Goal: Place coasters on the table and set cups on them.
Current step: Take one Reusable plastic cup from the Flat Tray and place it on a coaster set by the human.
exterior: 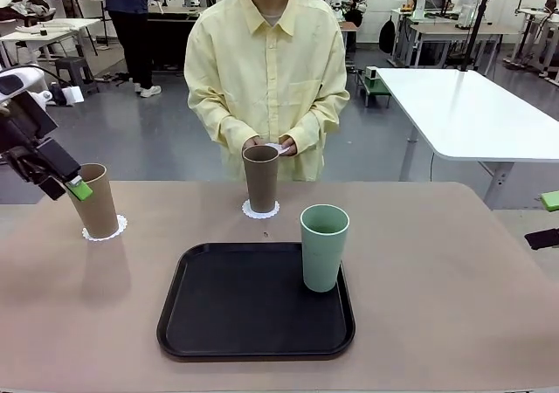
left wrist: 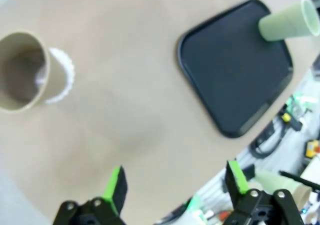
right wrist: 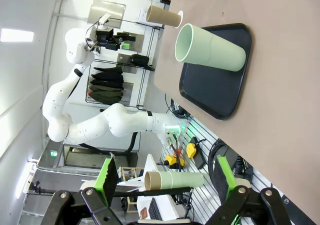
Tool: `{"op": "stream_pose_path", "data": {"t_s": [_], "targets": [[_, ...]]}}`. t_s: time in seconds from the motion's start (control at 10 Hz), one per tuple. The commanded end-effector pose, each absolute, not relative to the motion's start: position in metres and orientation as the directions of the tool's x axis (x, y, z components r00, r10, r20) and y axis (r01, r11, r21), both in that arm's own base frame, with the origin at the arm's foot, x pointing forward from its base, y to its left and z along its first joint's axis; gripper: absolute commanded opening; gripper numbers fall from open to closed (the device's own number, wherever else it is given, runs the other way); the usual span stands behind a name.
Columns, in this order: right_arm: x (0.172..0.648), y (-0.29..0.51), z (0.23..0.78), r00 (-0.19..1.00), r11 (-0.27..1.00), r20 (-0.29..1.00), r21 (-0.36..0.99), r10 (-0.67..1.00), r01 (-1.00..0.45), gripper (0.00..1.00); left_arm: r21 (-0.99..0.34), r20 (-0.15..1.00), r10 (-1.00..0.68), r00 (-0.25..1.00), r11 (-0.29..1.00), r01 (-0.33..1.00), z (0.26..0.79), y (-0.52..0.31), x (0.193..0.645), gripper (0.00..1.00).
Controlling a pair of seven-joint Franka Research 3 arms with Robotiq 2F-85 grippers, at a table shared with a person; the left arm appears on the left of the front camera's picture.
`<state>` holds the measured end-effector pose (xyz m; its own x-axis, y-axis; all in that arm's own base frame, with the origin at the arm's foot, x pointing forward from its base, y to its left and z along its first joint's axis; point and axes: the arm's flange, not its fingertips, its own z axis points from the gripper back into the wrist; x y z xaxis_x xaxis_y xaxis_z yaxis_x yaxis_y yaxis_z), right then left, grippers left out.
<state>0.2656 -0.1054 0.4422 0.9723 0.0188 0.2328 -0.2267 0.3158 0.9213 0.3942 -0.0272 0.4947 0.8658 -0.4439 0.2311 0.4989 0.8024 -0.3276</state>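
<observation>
Coasters: two round white lacy paper doilies lie on the matte beige-pink tabletop (exterior: 454, 297). The left coaster (exterior: 106, 230) is near the left edge and the middle coaster (exterior: 260, 210) by the far edge. Each sits under a tall brown tumbler, the left brown cup (exterior: 96, 203) and the middle brown cup (exterior: 260, 177). A third doily (exterior: 278, 148) is in the person's hands (exterior: 289, 145). You have bare tabletop across the right half. The pale mint green cup (exterior: 324, 246) stands empty on the right side of the black rounded-square tray (exterior: 218, 314). Your left fingers (exterior: 79, 189) are spread wide above the table, well away from the left brown cup, with nothing between them. Your right fingers (exterior: 550, 202) hang wide apart out at the right side, well apart from every cup.
</observation>
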Motion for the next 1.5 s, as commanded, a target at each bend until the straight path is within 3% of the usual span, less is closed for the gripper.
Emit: {"op": "stream_pose_path", "data": {"t_s": [0.0,0.3,0.5,0.8,1.0,1.4], "targets": [[0.266,-0.106,0.443,0.968,0.299,0.248,0.923,0.019,-0.242,1.0,-0.329,0.228,-0.445,0.866,0.802,0.499,0.497,-0.028,0.395,1.0],[0.266,-0.106,0.443,0.968,0.299,0.248,0.923,0.019,-0.242,1.0,-0.707,0.431,-0.352,0.831,0.44,0.553,0.466,0.048,0.402,1.0],[0.266,-0.106,0.443,0.968,0.299,0.248,0.923,0.019,-0.242,1.0,-0.797,0.475,-0.265,0.839,0.275,0.538,0.446,0.098,0.393,1.0],[0.266,-0.106,0.443,0.968,0.299,0.248,0.923,0.019,-0.242,1.0,-0.863,0.439,-0.133,0.889,0.212,0.458,0.424,0.157,0.39,1.0],[0.266,-0.106,0.443,0.968,0.299,0.248,0.923,0.019,-0.242,1.0,-0.891,0.386,-0.071,0.92,0.228,0.391,0.411,0.181,0.388,1.0],[0.266,-0.106,0.443,0.968,0.299,0.248,0.923,0.019,-0.242,1.0,-0.889,0.388,-0.007,0.922,0.26,0.376,0.413,0.19,0.381,1.0]]}}
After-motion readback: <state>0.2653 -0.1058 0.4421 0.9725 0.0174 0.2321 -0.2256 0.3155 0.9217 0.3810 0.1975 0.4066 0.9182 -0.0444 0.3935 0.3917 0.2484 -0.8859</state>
